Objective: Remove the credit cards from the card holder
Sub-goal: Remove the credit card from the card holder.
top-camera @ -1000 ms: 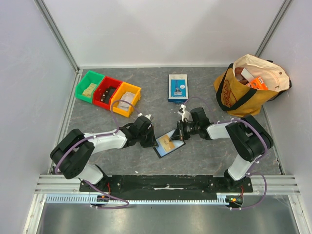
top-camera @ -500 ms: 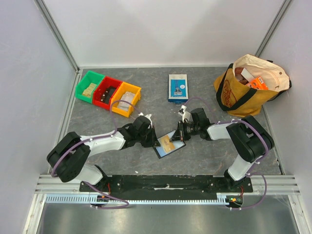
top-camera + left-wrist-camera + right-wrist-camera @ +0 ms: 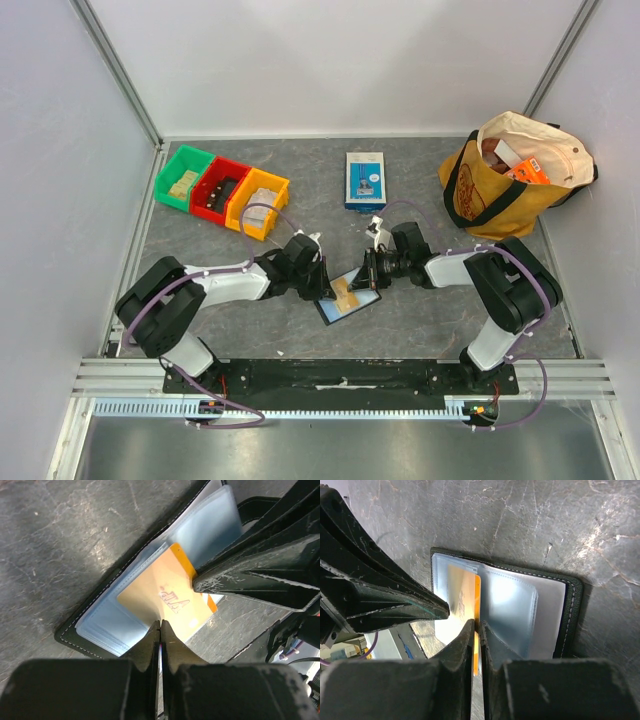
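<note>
The black card holder (image 3: 334, 313) lies open on the table between both arms, its bluish-grey pockets (image 3: 102, 625) facing up. A yellow-orange credit card (image 3: 345, 292) sticks partly out of one pocket (image 3: 160, 592). My right gripper (image 3: 477, 624) comes in from the right and is shut on the card's orange edge (image 3: 477, 592), which shows between its jaws. My left gripper (image 3: 160, 624) is shut with nothing seen between its jaws, and its tip sits at the card's near edge, over the holder's left half. Other credit cards are not visible.
A blue-and-white box (image 3: 364, 180) stands behind the holder. Green (image 3: 183, 178), red (image 3: 220, 188) and yellow (image 3: 262, 203) bins sit at the back left. A yellow tote bag (image 3: 510, 175) with items stands at the back right. White walls enclose the table.
My left arm has shifted a little to the right, bringing its gripper closer over the holder. The right arm, holder and card stay about where they were.
</note>
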